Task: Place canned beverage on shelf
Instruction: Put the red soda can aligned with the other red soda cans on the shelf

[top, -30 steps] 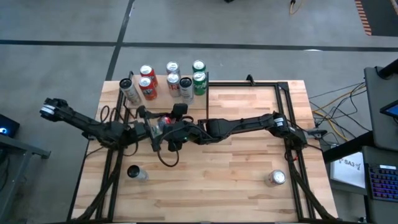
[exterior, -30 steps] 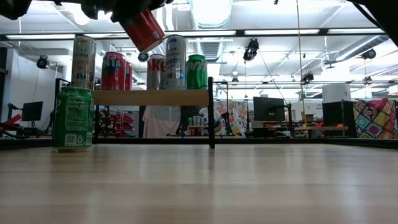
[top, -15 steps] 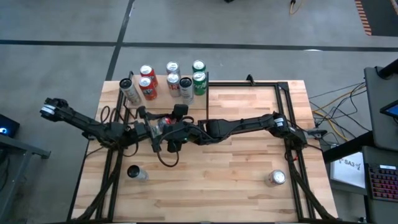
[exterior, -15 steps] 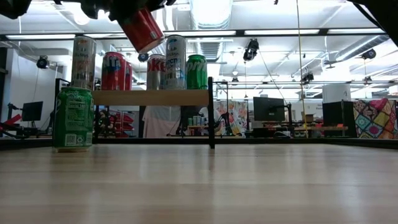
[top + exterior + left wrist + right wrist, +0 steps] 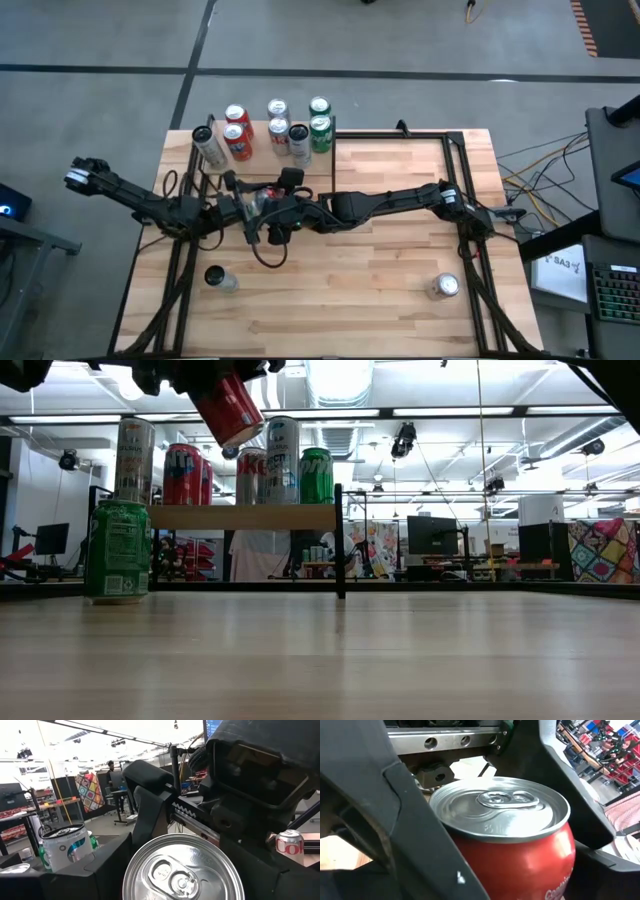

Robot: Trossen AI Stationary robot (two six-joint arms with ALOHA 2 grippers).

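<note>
Left hand [image 5: 257, 206]: clamped on the red can [image 5: 268, 191], reaching in from the tabletop's left edge; the can's silver top [image 5: 182, 870] sits between its dark fingers [image 5: 107, 865].
Right hand [image 5: 288, 207]: meets the left one over the left half of the tabletop, set around the same can [image 5: 515, 840]; whether it grips or has let go, I cannot tell.
Red can: held in the air, tilted, clear of the tabletop [image 5: 400, 660], up near the level of the cans on the shelf [image 5: 245, 517].
Shelf: a pale board with black posts at the far-left corner, carrying upright cans, red [image 5: 182, 473], silver [image 5: 282, 459] and green [image 5: 316, 475] among them.
Tabletop: light wood planks; one green can [image 5: 117, 550] stands by the left edge, another can [image 5: 445, 287] near the near-right corner, well apart from the hands.
Room: strip lights overhead, desks with dark monitors [image 5: 432, 535], a patchwork cloth [image 5: 603, 550] to the right, a person [image 5: 111, 770] standing far back.
</note>
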